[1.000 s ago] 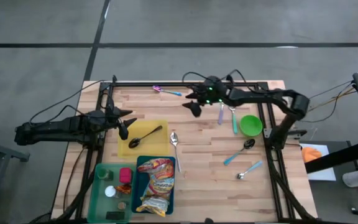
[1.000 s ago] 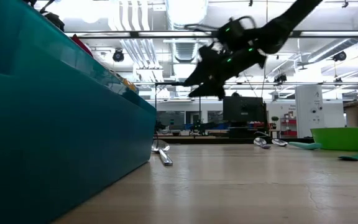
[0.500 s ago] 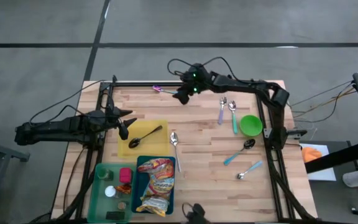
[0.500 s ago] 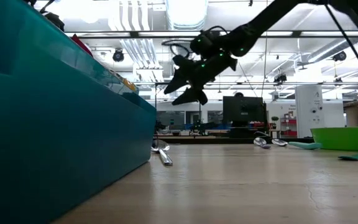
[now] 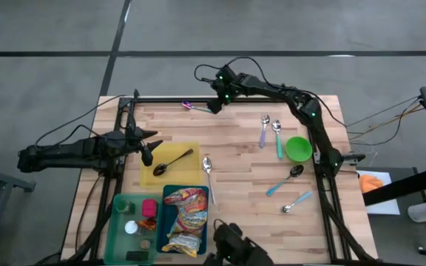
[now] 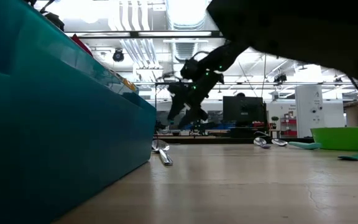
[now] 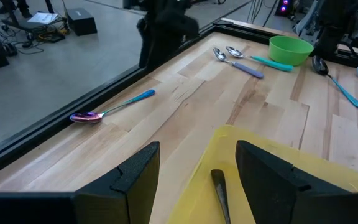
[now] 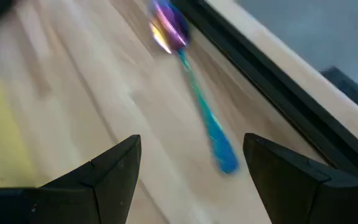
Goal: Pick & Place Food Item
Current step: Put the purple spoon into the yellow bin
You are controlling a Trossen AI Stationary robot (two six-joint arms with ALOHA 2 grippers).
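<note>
Blue-handled spoon [image 5: 198,108] with iridescent bowl — lying flat, far table edge, untouched

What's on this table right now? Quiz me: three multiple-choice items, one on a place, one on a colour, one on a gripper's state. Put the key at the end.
1. Where does the black spoon lie?
A. on the yellow tray
B. in the bowl
C. on the floor

2. What colour is the bowl?
A. red
B. green
C. white

3. How is the right gripper?
A. shut on the bowl
B. open, at the blue-handled spoon, holding nothing
C. shut on the black spoon

Key:
1 A: the high view shows the dark spoon lying across the yellow tray.
2 B: the bowl near the right edge is bright green.
3 B: the right wrist view shows both fingers spread wide, with the blue-handled spoon lying on the wood ahead of them.
</note>
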